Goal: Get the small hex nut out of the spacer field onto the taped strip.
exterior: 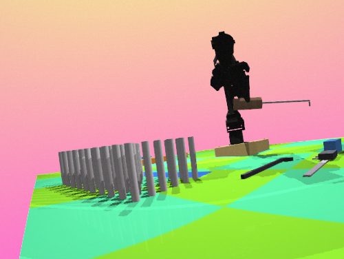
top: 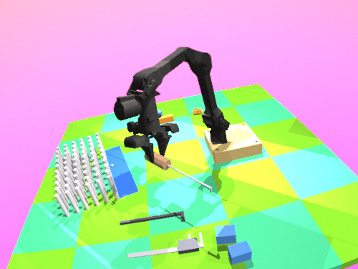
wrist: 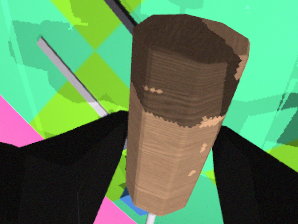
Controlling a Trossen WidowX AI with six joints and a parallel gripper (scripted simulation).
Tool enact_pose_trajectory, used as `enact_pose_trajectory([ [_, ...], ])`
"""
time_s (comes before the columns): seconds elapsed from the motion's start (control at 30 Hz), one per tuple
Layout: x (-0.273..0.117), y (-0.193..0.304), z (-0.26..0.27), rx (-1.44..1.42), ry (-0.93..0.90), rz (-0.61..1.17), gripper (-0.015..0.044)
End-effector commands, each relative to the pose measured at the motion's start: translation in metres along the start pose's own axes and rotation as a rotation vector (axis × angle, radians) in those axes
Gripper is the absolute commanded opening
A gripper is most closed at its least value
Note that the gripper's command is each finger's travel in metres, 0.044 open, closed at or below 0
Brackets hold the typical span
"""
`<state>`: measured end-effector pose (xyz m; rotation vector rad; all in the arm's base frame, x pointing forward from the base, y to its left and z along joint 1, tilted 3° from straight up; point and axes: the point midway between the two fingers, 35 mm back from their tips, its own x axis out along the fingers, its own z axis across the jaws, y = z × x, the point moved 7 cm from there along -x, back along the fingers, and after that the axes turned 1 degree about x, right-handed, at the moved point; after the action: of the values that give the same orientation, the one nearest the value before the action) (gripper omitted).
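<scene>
My gripper (top: 157,159) (exterior: 246,100) (wrist: 172,127) is shut on the wooden handle of a thin hook tool (top: 164,163) (exterior: 255,103) (wrist: 175,170), held in the air to the right of the strip. Its thin rod points away from the spacers, and its bent tip hangs over the table. The metal spacers (top: 86,186) (exterior: 131,172) stand upright in rows at the left. A small pale thing, which looks like the nut (top: 112,164), lies on the blue taped strip (top: 125,180) in front of the spacers. The nut cannot be made out in the exterior view or the wrist view.
A black angled tool (top: 154,217) (exterior: 265,169) and a grey caliper (top: 187,245) (exterior: 327,155) lie at the front. Two blue blocks (top: 225,234) (top: 240,252) sit beside the caliper. Orange pieces (top: 167,119) (top: 197,111) lie behind the gripper. The arm's base (top: 236,154) (exterior: 230,150) is at the right.
</scene>
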<state>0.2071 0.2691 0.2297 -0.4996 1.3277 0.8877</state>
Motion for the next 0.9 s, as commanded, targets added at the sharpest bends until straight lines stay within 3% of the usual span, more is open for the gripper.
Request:
enact_pose_trajectory([
  [0.0,0.003,0.022,0.005,-0.111,0.019,0.037,0.0],
  [0.87,0.035,0.191,-0.012,-0.931,0.186,0.295,0.0],
])
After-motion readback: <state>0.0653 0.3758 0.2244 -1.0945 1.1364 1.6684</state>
